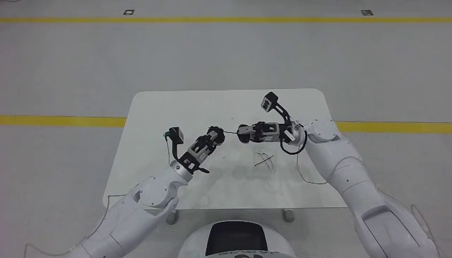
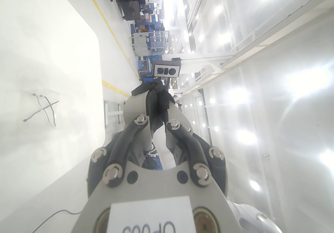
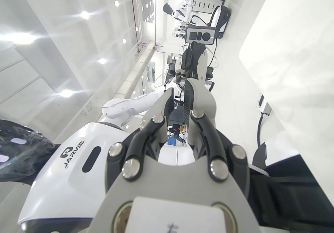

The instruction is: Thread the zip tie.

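One zip tie (image 1: 230, 131) spans between left hand (image 1: 219, 134) and right hand (image 1: 241, 132)

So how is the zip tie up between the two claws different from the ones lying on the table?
The held tie is up in the air, stretched nearly straight between the left gripper and right gripper; the loose ties lie flat on the table, untouched. The held tie is single; the loose ties are several, crossed and slightly curved. All are thin dark strips.
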### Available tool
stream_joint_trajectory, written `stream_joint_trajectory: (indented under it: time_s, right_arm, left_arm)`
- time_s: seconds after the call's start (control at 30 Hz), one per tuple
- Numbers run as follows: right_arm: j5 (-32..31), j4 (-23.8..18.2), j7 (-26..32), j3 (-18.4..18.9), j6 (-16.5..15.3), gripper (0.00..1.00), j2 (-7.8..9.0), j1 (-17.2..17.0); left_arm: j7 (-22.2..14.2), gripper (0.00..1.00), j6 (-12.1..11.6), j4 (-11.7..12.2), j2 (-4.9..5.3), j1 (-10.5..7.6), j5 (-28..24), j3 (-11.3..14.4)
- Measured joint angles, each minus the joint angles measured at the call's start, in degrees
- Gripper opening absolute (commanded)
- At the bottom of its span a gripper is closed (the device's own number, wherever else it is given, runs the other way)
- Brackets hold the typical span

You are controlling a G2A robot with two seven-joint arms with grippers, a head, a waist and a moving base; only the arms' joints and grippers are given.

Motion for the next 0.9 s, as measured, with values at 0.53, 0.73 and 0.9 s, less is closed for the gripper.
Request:
stream_joint_trajectory:
  time_s: [0.53,0.73,0.9]
  right_arm:
    - [-1.3,-0.2,0.6,1.8,0.0,0.0,-0.19,-0.9]
    - [-1.7,0.0,0.5,2.0,0.0,0.0,-0.32,-0.8]
    - [-0.8,0.9,1.5,2.4,0.0,0.0,-0.43,-0.6]
  left_arm:
    - [0.0,0.0,0.0,0.0,0.0,0.0,0.0,0.0]
    - [0.0,1.0,0.0,0.0,0.0,0.0,0.0,0.0]
    - [0.0,1.0,0.0,0.0,0.0,0.0,0.0,0.0]
